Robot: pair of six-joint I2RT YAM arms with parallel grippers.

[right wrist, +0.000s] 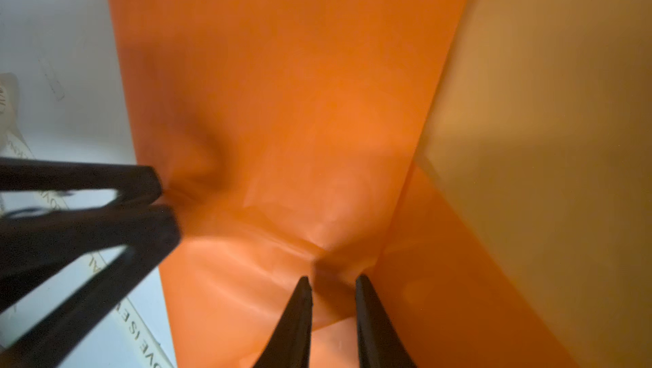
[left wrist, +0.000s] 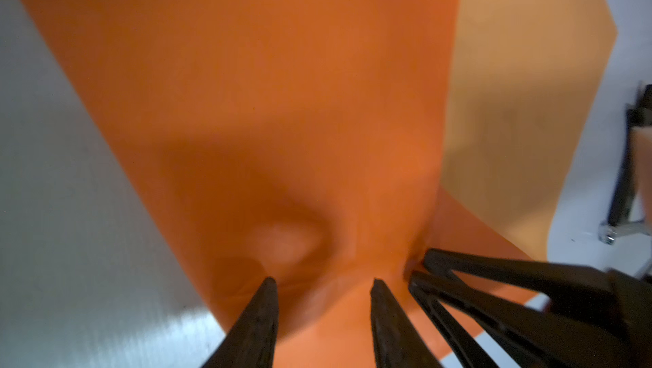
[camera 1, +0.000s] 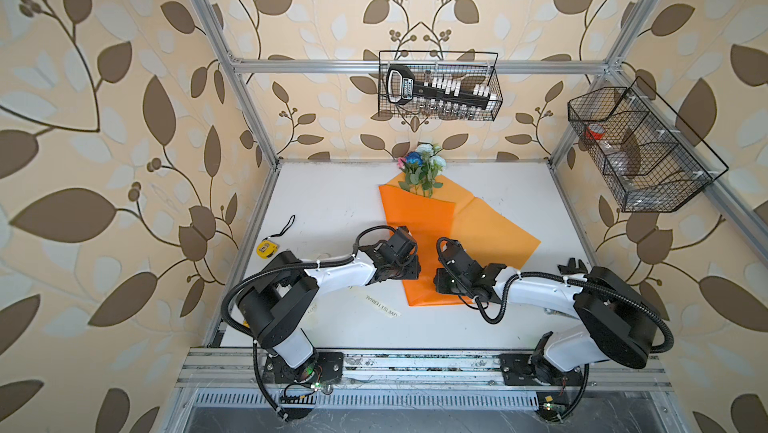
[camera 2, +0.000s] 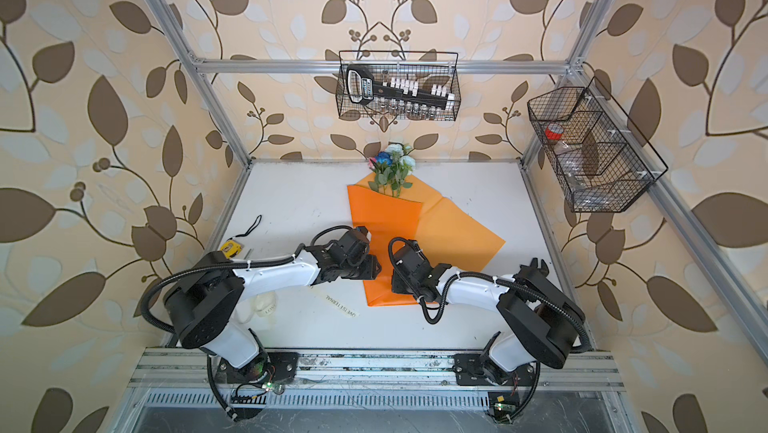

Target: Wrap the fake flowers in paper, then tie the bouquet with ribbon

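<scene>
The bouquet of fake flowers (camera 1: 420, 166) (camera 2: 392, 163) lies at the back of the table in both top views, its stems tucked into folded orange wrapping paper (camera 1: 415, 219) (camera 2: 384, 219). Both wrists hang over the paper's near, narrow end, and their fingertips are hidden there. In the left wrist view my left gripper (left wrist: 323, 282) is open, tips down over the orange paper (left wrist: 282, 101). My right gripper (right wrist: 333, 278) stands narrowly open astride a raised fold of the paper (right wrist: 300, 119). The two grippers sit close side by side, and the paper puckers at both.
A cream ribbon with dark lettering (camera 1: 382, 307) (right wrist: 141, 334) lies on the white table (camera 1: 332, 210) just left of the paper's tip. A yellow tape measure (camera 1: 266, 247) sits at the left edge. Wire baskets (camera 1: 440, 86) (camera 1: 640, 148) hang on the back and right frame.
</scene>
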